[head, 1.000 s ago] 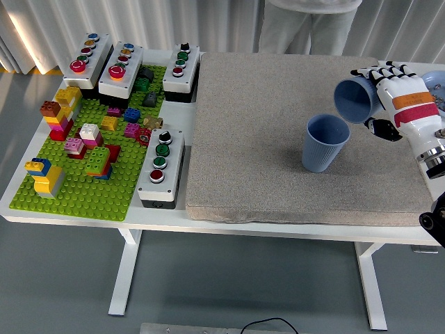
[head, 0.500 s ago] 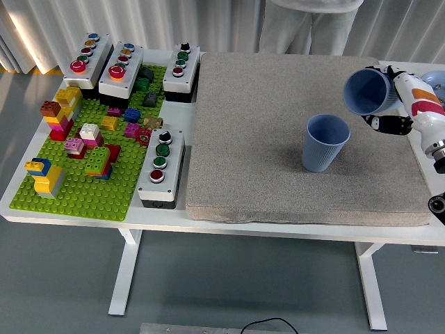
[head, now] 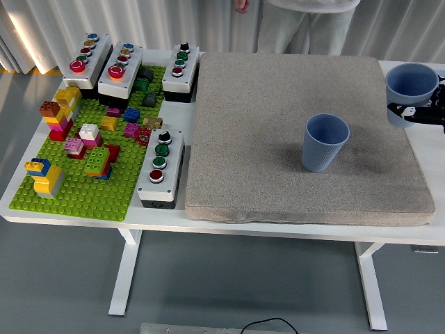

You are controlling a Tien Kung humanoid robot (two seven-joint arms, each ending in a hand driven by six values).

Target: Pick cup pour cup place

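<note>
A blue cup [head: 325, 142] stands upright and alone on the grey mat [head: 264, 139], right of its middle. A second blue cup [head: 410, 82] is upright at the picture's far right edge, over the mat's right border. My right hand [head: 421, 111] comes in from the right edge, and its black fingers [head: 409, 109] wrap the lower part of this second cup. Most of the hand is cut off by the picture's edge. I cannot see inside either cup well enough to tell its contents. My left arm is out of view.
A green baseplate [head: 83, 195] with several coloured bricks lies at the left. Button boxes [head: 160, 167] stand beside and behind it. A person in white [head: 306, 28] stands at the far side, with a hand [head: 241, 5] at the top edge.
My right hand has turned the held cup from tilted over the standing cup back to upright and carried it right, to the picture's edge. The standing cup has not moved.
</note>
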